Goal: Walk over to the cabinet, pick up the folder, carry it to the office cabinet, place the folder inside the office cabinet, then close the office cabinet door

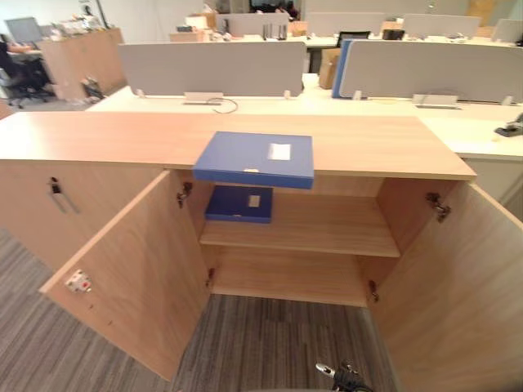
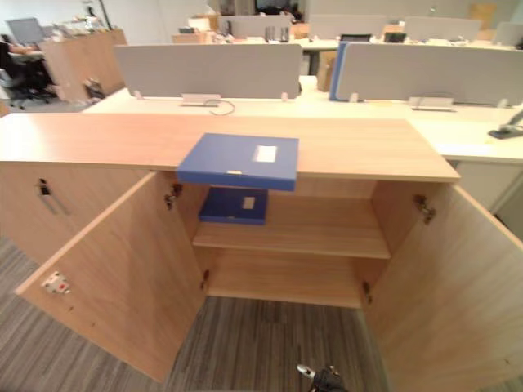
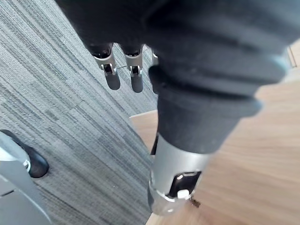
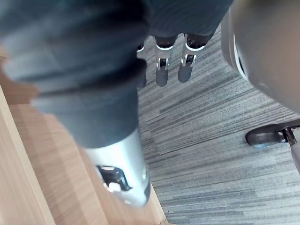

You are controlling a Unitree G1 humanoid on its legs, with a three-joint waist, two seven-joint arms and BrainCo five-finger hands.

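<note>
A blue folder [image 1: 253,157] lies flat on the wooden cabinet top [image 1: 122,135], its near edge hanging over the front. Below it the cabinet stands with both doors swung wide, the left door [image 1: 131,269] and the right door [image 1: 458,286]. A second blue folder [image 1: 239,203] lies on the left part of the inner shelf [image 1: 327,229]. My left hand [image 3: 112,77] hangs over the grey carpet beside the wooden door, fingers straight and holding nothing. My right hand [image 4: 161,72] hangs the same way on the other side, open and empty.
A closed door with a dark handle [image 1: 57,196] adjoins the open cabinet on the left. Behind the cabinet run white desks with grey dividers [image 1: 212,67]. Another wooden cabinet [image 1: 78,49] and a black chair [image 1: 16,73] stand far left. Striped grey carpet [image 1: 270,343] lies between the doors.
</note>
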